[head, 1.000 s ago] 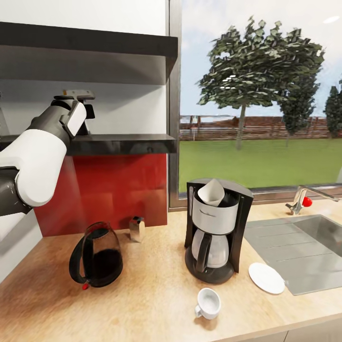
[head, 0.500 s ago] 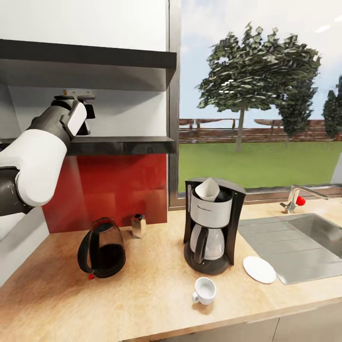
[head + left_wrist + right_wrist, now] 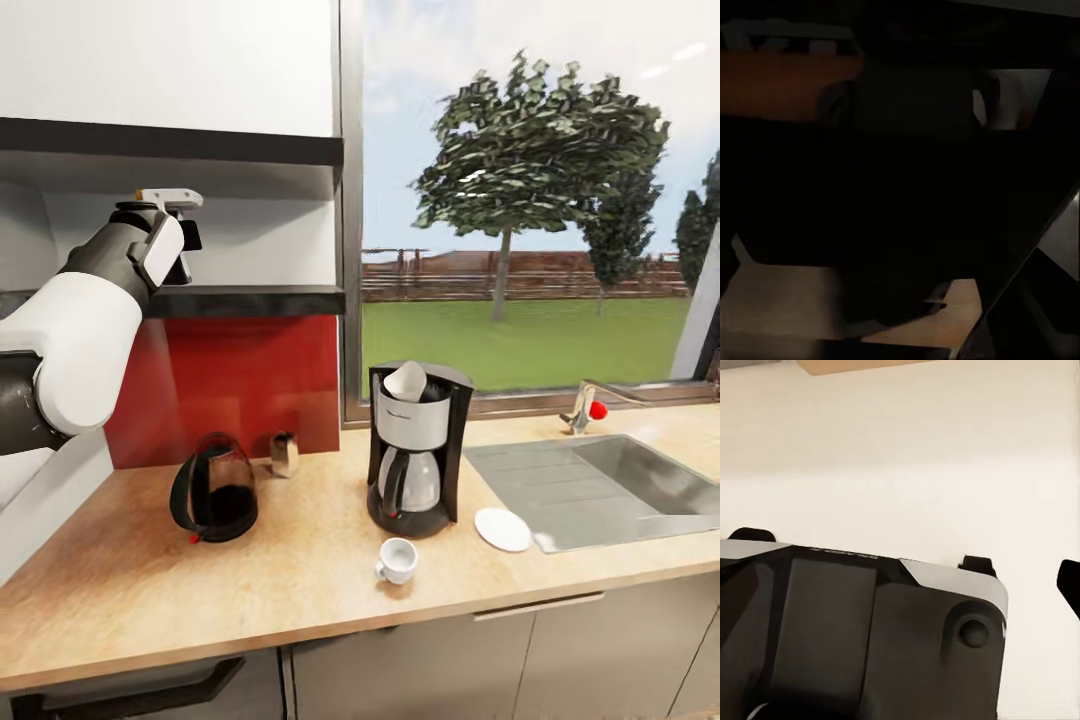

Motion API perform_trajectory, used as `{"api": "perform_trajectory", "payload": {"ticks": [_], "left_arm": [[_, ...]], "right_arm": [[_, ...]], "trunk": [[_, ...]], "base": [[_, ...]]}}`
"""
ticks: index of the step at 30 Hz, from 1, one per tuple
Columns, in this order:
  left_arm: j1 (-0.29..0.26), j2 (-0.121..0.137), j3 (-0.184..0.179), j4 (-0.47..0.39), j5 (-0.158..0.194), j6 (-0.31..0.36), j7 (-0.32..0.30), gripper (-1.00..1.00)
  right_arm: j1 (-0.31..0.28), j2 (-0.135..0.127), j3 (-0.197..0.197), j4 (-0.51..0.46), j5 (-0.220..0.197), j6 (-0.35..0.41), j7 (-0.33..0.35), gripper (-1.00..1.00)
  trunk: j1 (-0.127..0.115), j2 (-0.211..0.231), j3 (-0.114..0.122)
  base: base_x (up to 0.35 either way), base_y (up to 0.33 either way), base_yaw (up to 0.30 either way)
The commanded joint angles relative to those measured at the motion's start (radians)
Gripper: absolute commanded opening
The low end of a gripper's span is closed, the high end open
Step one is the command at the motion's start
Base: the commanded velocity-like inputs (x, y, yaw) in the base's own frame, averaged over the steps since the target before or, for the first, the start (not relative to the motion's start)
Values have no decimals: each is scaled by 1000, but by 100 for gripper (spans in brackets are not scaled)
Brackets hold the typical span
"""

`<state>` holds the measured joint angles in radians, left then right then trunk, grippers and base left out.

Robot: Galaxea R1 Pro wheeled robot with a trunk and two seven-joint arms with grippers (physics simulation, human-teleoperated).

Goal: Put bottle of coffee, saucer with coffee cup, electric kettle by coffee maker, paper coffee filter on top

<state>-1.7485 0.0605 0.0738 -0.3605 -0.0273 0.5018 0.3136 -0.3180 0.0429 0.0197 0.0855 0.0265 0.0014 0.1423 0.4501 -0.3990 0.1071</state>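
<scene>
A black-and-silver coffee maker (image 3: 415, 450) with a white paper filter (image 3: 405, 381) on top stands on the wooden countertop (image 3: 250, 590). The white cup (image 3: 397, 560) lies just before it, off the saucer (image 3: 502, 529), and the dark kettle (image 3: 213, 488) stands apart by the red backsplash (image 3: 230, 385). Whether either gripper's fingers are open, I cannot tell.

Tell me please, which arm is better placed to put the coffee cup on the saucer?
Probably the right. The coffee cup lies in front of the coffee maker and the saucer right of it, while the left arm is raised at the shelf, far from both.
</scene>
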Motion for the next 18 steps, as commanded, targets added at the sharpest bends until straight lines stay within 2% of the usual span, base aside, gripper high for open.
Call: {"api": "perform_trajectory", "payload": {"ticks": [1,4,9,18], "left_arm": [[0,-1,4,-2,-5,5,-1,-100],[0,-1,4,-2,-5,6,-1,-100],[0,-1,4,-2,-5,6,-1,-100],[0,-1,4,-2,-4,7,-1,-100]], "right_arm": [[-1,0,2,2,3,0,2,100],[-1,0,2,2,2,0,2,100],[-1,0,2,2,2,0,2,100],[-1,0,2,1,1,1,2,100]], "trunk": [[0,-1,0],[0,-1,0],[0,-1,0],[0,-1,0]], "base": [[-274,-195,0],[-259,-187,-67],[-219,-152,-234],[-35,-21,-53]]}}
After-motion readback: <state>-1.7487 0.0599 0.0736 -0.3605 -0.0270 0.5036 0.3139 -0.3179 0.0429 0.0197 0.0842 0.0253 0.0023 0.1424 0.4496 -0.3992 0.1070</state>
